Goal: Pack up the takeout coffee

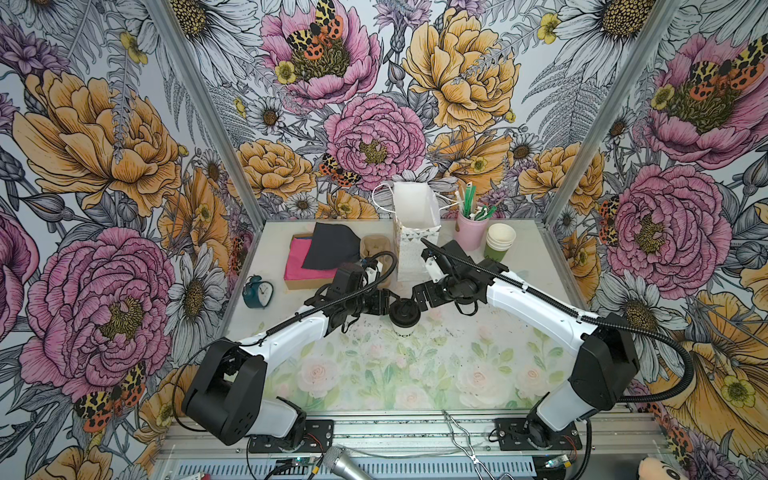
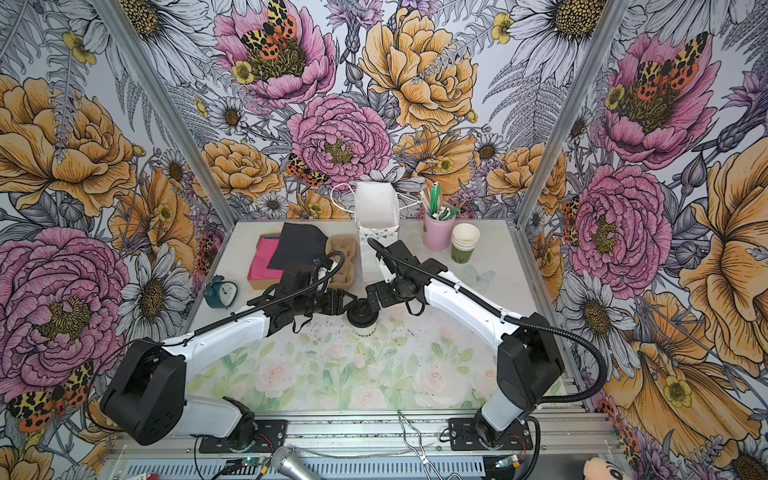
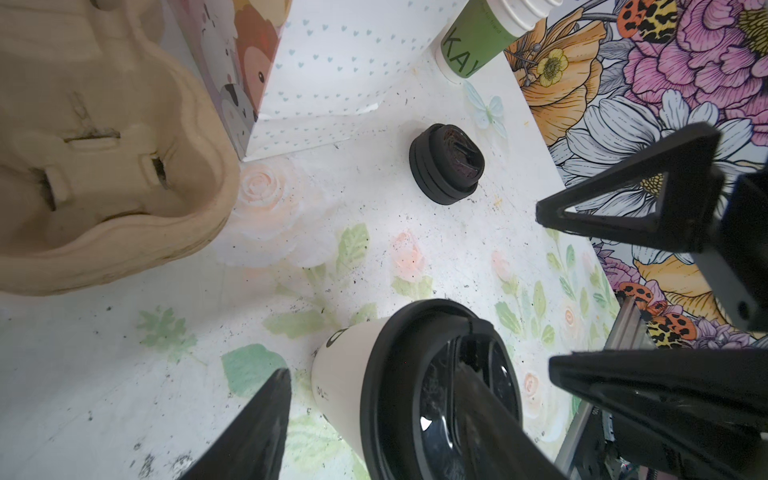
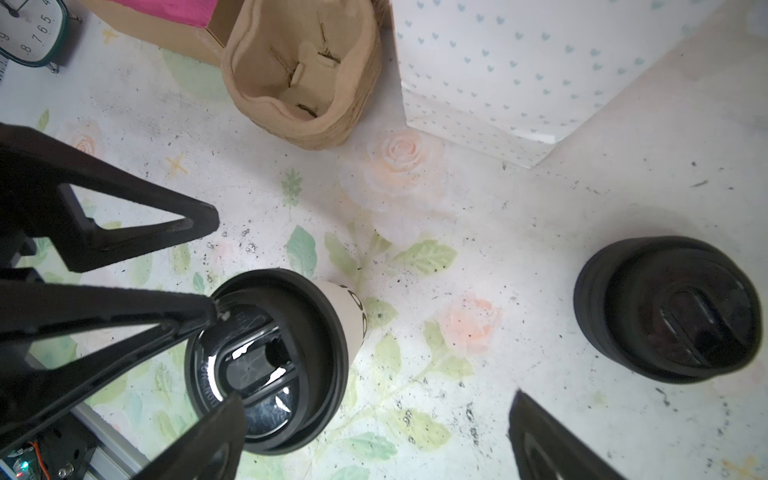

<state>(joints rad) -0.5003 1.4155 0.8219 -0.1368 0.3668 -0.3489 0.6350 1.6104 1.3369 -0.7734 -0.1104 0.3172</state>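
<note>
The takeout coffee (image 1: 404, 316) (image 2: 362, 316) is a whitish paper cup with dark letters and a black lid. It stands upright on the floral mat between my two grippers. My left gripper (image 1: 387, 304) (image 3: 376, 374) is open. In the left wrist view one of its fingers (image 3: 257, 428) stands off the cup wall (image 3: 345, 374), and the other lies over the lid. My right gripper (image 1: 420, 299) (image 4: 378, 397) is wide open beside the cup (image 4: 274, 361). One of its fingertips (image 4: 216, 436) overlaps the lid's edge.
A white heart-printed paper bag (image 1: 415, 232) (image 4: 519, 83) stands behind the cup. A cardboard cup carrier (image 1: 374, 249) (image 3: 104, 166) sits left of the bag. Loose black lids (image 3: 446, 164) (image 4: 669, 307) lie to the right. Stacked cups (image 1: 498, 243), a pink straw holder (image 1: 471, 228), napkins (image 1: 316, 253) and a clock (image 1: 257, 291) stand further out.
</note>
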